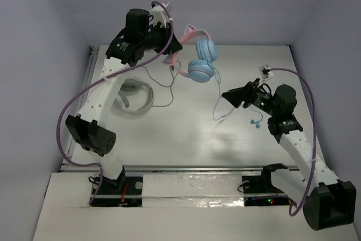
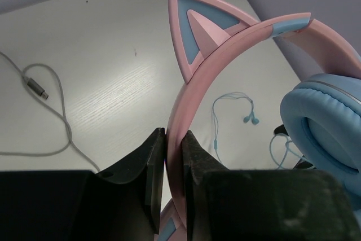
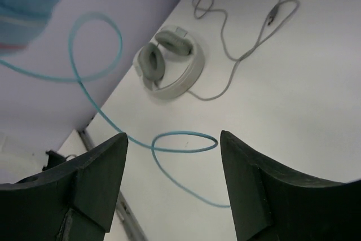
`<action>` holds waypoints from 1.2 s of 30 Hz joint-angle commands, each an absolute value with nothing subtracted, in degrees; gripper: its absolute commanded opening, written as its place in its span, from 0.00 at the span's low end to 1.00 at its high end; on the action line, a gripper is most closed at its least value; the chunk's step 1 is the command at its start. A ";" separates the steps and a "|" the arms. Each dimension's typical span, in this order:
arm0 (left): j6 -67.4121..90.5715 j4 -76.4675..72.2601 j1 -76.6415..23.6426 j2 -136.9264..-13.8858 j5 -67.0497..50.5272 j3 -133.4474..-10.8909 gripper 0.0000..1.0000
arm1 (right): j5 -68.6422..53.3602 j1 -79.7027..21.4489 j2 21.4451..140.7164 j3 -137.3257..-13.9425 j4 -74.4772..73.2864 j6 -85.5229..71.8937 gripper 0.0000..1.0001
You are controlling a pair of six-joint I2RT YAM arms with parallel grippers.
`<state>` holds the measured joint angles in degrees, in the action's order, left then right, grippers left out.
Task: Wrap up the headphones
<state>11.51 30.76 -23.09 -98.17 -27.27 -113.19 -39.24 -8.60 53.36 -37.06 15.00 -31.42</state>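
Top external view: the left gripper (image 1: 172, 49) pinches the pink headband (image 2: 181, 91) of the headphones (image 1: 201, 63), held up over the far side of the table (image 1: 186, 139). Their thin blue cable (image 1: 219, 108) dangles just in front of the right gripper (image 1: 227, 95), whose jaws are spread. A grey-white headset (image 1: 138, 97) and a loose grey cable (image 1: 161, 86) lie beside the left arm (image 1: 104, 91).

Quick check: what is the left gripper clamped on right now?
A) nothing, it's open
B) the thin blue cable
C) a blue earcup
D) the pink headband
D: in the left wrist view, the left gripper is pinched shut on the pink headband just below the cat ear. The earcup hangs free to the side.
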 commanded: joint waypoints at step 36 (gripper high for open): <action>43.04 4.67 -12.15 -95.53 -36.91 -113.91 0.00 | -22.60 -23.55 68.47 -30.50 29.21 -34.72 0.00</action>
